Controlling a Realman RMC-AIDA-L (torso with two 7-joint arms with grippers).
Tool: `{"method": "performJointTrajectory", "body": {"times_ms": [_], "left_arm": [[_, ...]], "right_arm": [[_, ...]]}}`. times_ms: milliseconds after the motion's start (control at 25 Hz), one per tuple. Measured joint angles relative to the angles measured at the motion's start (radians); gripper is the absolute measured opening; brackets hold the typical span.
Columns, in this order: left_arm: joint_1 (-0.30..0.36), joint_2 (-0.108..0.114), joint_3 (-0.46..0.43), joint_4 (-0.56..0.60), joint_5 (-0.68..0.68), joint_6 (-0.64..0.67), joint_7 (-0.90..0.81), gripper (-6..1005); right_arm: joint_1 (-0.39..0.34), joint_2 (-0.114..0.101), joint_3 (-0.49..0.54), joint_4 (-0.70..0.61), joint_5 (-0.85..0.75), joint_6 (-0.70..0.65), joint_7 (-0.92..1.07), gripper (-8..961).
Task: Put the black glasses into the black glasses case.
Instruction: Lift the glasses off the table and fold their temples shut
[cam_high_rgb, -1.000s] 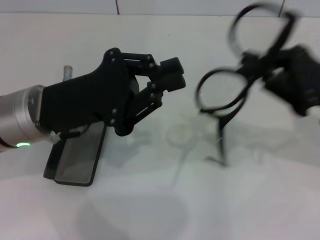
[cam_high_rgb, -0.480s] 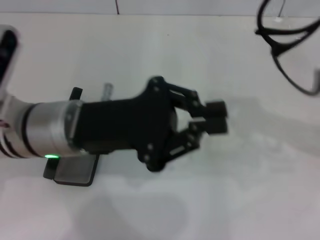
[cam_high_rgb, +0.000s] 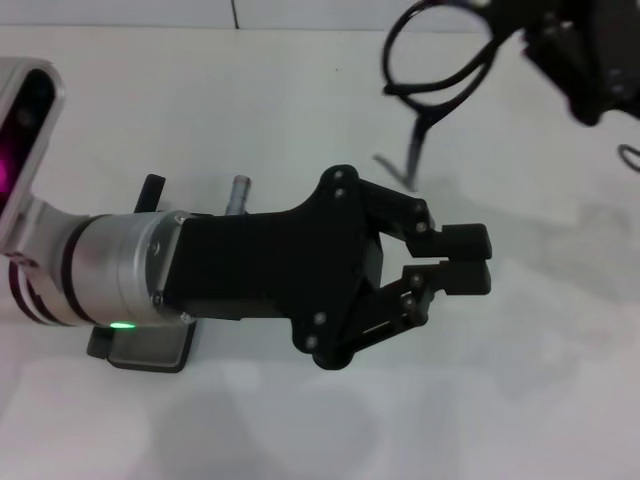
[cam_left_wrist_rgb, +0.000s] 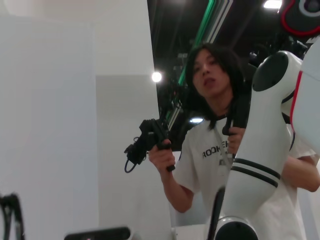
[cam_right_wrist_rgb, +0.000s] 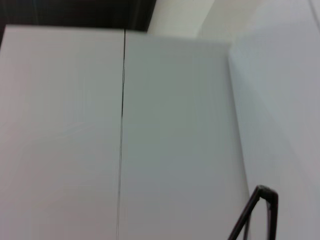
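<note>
The black glasses (cam_high_rgb: 437, 62) hang in the air at the far right of the table, one temple arm (cam_high_rgb: 415, 150) pointing down. My right gripper (cam_high_rgb: 530, 40) is shut on their frame. In the right wrist view only a thin black piece of the frame (cam_right_wrist_rgb: 252, 212) shows. The black glasses case (cam_high_rgb: 148, 348) lies open at the near left, grey lining up, mostly hidden under my left arm. My left gripper (cam_high_rgb: 465, 260) hovers over the middle of the table, right of the case and nearer me than the glasses, fingers shut on nothing.
A small grey cylinder (cam_high_rgb: 240, 190) sticks out of my left arm. The white table (cam_high_rgb: 300, 100) ends at a wall along the back. The left wrist view shows a person (cam_left_wrist_rgb: 215, 145) holding a controller and part of the robot's white body (cam_left_wrist_rgb: 265, 150).
My left arm has swung right and nearer across the table, covering most of the case. My right gripper has lifted the glasses to the far edge, then carried them left.
</note>
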Motion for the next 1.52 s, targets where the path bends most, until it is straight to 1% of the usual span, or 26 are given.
{"method": "performJointTrajectory", "body": {"times_ms": [40,360,640,720,1080,1520], "left_arm": [[0.001,0.000,-0.002,-0.001,-0.001,0.003,0.002,142],[0.003,0.000,-0.005,-0.030,-0.051,0.004,0.011,142],[-0.001,0.004,-0.011,-0.081,-0.102,-0.027,0.018,142],[-0.005,0.004,-0.028,-0.107,-0.112,-0.052,0.019,142],[-0.008,0.004,-0.036,-0.127,-0.120,-0.117,0.014,142],[-0.020,0.004,-0.042,-0.127,-0.120,-0.172,0.002,141]], "right_arm": [[0.006,0.000,-0.032,0.000,-0.001,0.033,-0.016,87],[0.012,0.001,-0.124,-0.002,-0.002,0.119,-0.047,87],[0.026,0.002,-0.207,-0.011,0.002,0.187,-0.059,87],[0.035,0.002,-0.228,-0.011,0.003,0.202,-0.064,87],[0.063,0.002,-0.286,-0.016,-0.004,0.265,-0.067,87],[0.067,0.002,-0.354,-0.052,-0.006,0.327,-0.069,87]]}}
